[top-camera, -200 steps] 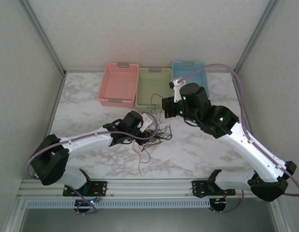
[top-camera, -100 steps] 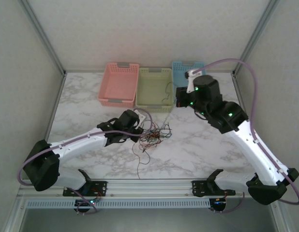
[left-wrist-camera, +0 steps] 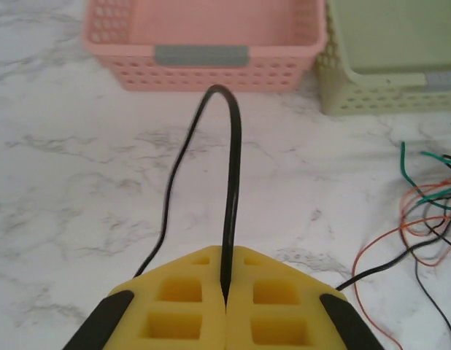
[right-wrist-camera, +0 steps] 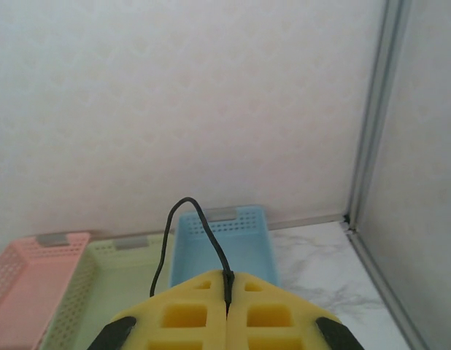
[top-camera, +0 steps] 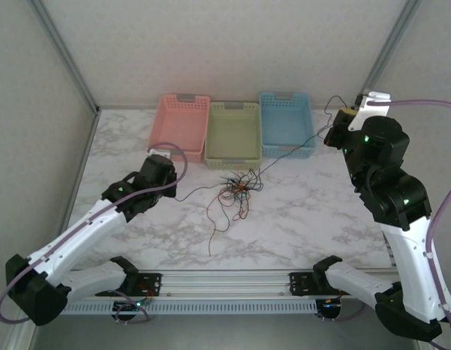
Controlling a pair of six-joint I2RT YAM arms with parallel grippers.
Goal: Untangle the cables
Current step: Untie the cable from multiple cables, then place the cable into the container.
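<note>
The left jaws, with yellow waffle-moulded pads (left-wrist-camera: 174, 310), press together on a looped black cable (left-wrist-camera: 229, 168) above the white marbled surface (top-camera: 306, 219). At the surface's middle the cables (top-camera: 236, 191) lie in a loose knot of black, red-orange, brown and teal-green strands, and which joins which is hard to make out. Perforated plastic baskets, pink (top-camera: 179, 125), green (top-camera: 233, 131) and blue (top-camera: 286, 124), line the far edge, each with a grey tab. Near the far right corner the right jaws pinch a raised black strand (top-camera: 291, 149).

baskets — 3: pink (top-camera: 179, 125), green (top-camera: 233, 133), blue (top-camera: 286, 124) | arms — 2: left (top-camera: 87, 230), right (top-camera: 401, 211) | cable tangle (top-camera: 236, 191) — 1
</note>
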